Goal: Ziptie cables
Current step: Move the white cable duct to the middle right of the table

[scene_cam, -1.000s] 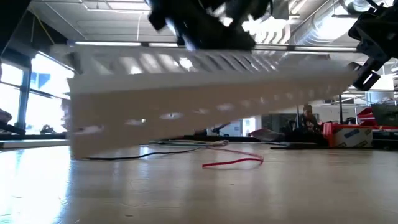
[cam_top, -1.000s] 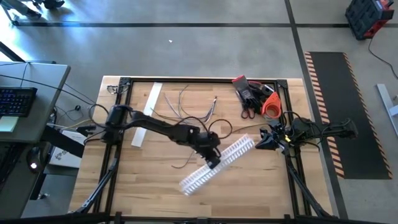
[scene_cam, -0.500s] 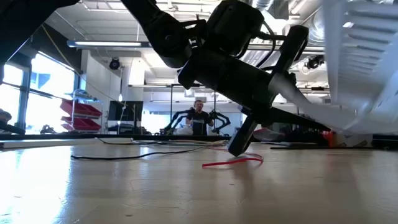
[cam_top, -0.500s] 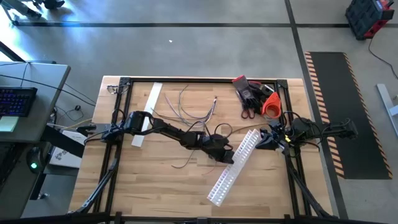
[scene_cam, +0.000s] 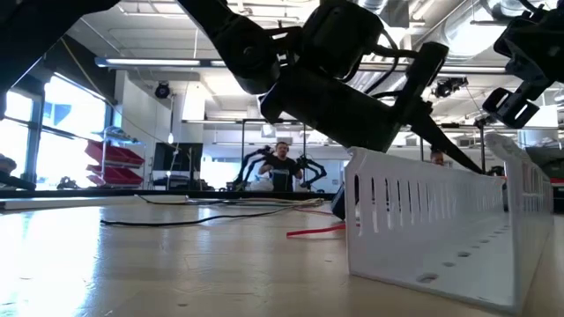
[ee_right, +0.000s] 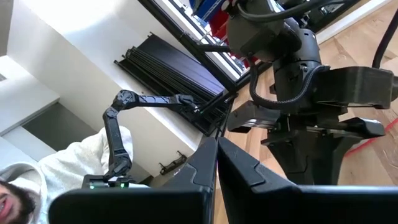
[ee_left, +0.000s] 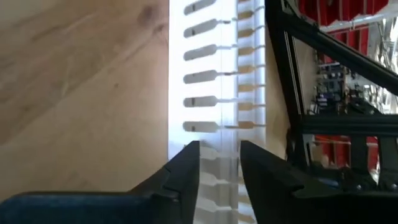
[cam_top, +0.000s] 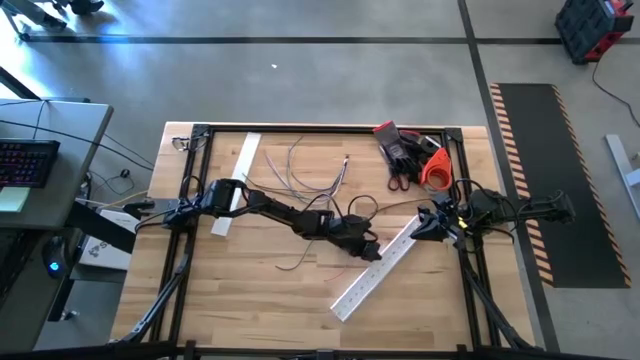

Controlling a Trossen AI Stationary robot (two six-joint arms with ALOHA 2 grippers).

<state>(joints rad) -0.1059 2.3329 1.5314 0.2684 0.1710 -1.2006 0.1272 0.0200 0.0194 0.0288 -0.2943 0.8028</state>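
High view: left gripper (cam_top: 372,252) fingers astride channel (cam_top: 375,272)

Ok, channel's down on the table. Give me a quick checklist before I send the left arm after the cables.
1. Slotted white channel flat on the table: ok.
2. Left gripper released: not ok, fingers straddle one channel wall, slightly apart.
3. Cables reachable, nothing on them: ok.
4. Cables bundled: not ok, loose and spread.
5. Right gripper out of the way: ok, shut, at the table's right edge.
6. Ziptie located: cannot tell.
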